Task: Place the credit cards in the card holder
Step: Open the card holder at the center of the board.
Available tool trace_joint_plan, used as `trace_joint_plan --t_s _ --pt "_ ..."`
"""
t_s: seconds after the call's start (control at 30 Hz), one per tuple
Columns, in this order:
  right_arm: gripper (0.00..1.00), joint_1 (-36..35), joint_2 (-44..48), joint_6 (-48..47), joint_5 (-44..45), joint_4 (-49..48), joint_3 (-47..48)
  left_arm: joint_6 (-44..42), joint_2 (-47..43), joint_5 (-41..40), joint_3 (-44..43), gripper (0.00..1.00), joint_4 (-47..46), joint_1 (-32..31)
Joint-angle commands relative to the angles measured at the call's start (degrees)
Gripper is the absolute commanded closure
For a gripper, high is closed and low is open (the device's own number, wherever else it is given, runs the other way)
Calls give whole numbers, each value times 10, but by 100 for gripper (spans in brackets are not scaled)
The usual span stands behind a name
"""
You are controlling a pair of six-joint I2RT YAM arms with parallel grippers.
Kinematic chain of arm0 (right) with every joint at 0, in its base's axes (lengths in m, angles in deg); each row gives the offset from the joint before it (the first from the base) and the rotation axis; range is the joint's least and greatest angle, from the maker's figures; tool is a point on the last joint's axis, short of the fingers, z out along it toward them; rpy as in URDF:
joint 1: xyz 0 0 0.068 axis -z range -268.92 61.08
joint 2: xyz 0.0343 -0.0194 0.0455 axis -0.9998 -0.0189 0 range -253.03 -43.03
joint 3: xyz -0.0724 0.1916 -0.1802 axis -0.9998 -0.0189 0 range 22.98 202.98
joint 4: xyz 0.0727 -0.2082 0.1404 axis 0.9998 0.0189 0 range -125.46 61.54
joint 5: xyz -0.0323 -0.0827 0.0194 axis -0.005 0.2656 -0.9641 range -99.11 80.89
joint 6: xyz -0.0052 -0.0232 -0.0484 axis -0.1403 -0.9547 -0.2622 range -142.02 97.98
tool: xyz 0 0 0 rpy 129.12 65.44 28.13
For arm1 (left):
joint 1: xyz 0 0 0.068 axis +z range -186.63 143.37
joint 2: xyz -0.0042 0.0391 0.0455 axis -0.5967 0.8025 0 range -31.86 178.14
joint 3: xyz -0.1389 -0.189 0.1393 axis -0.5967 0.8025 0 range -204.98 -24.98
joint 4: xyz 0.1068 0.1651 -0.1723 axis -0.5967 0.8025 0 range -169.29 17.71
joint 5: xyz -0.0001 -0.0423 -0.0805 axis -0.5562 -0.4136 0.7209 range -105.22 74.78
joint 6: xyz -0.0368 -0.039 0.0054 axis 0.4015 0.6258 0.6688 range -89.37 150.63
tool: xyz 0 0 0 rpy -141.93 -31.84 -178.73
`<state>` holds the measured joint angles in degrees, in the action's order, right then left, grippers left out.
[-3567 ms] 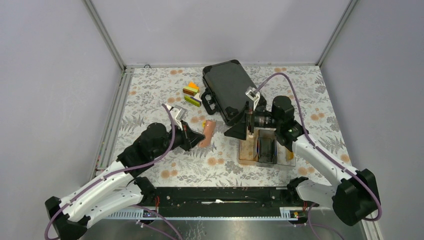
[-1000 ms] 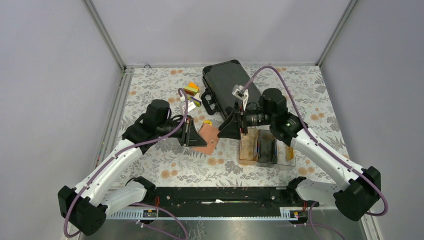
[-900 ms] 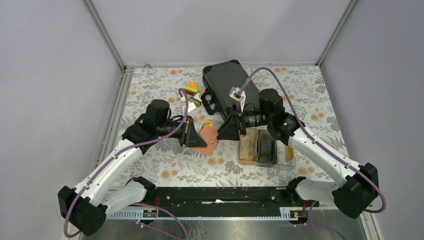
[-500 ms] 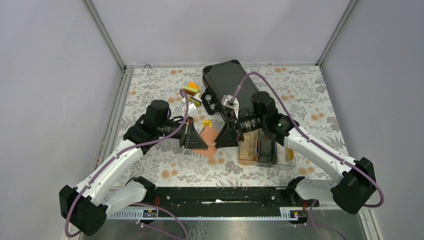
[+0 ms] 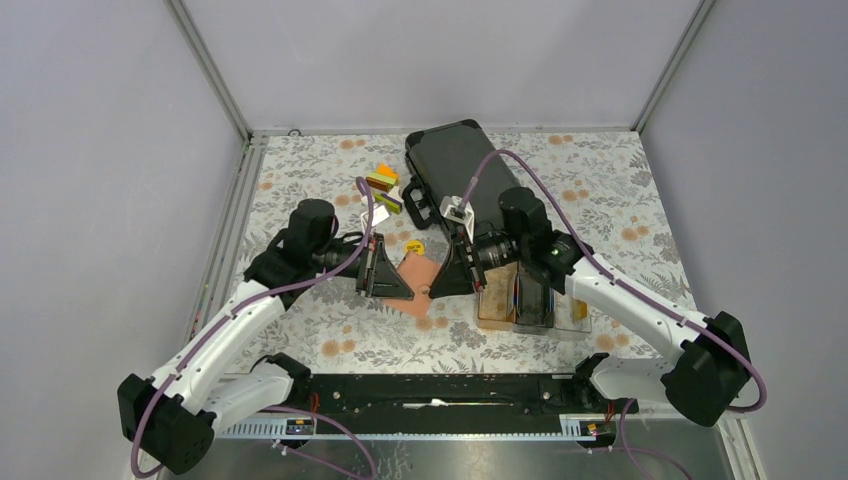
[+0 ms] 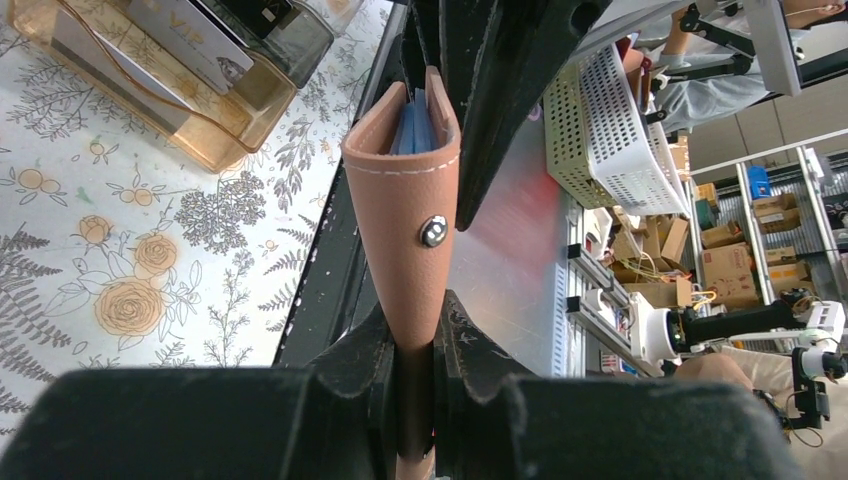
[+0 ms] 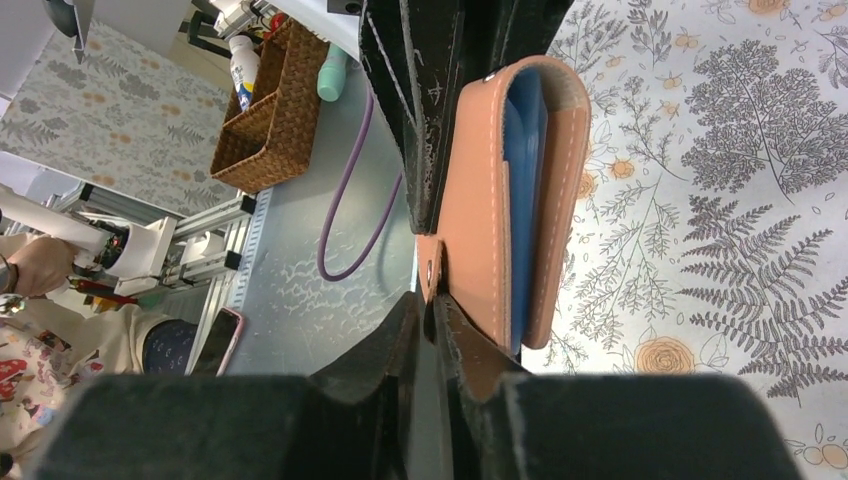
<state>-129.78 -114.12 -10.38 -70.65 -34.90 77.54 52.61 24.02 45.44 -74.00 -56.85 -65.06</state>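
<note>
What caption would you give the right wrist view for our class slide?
Right tool pinching the edge of a pink wallet over a flowered table.

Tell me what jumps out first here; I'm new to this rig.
The salmon-pink card holder is pinched at mid-table between the left fingers and right fingers, blue pockets showing. Just right of it sits a clear tray holding cards, a black case behind.
</note>
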Motion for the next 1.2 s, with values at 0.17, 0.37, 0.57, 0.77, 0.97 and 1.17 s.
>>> trace_joint_plan --t_s 0.17,0.37,0.57,0.77,0.97,1.17 --pt "100 -38 -5 -16 -25 -19 13 30 11 15 5 100 -66 34" --pt "100 -43 15 -24 -76 -11 24 45 29 17 20 100 -70 62" --pt "100 -48 22 -45 -88 30 36 52 48 20 25 100 -72 67" --pt "100 -62 9 -65 -94 57 52 57 58 22 28 100 -71 68" --pt "100 -73 9 -83 -93 82 62 60 69 20 31 100 -72 72" --pt "95 -76 22 -76 -20 77 61 44 53 -12 30 100 -63 73"
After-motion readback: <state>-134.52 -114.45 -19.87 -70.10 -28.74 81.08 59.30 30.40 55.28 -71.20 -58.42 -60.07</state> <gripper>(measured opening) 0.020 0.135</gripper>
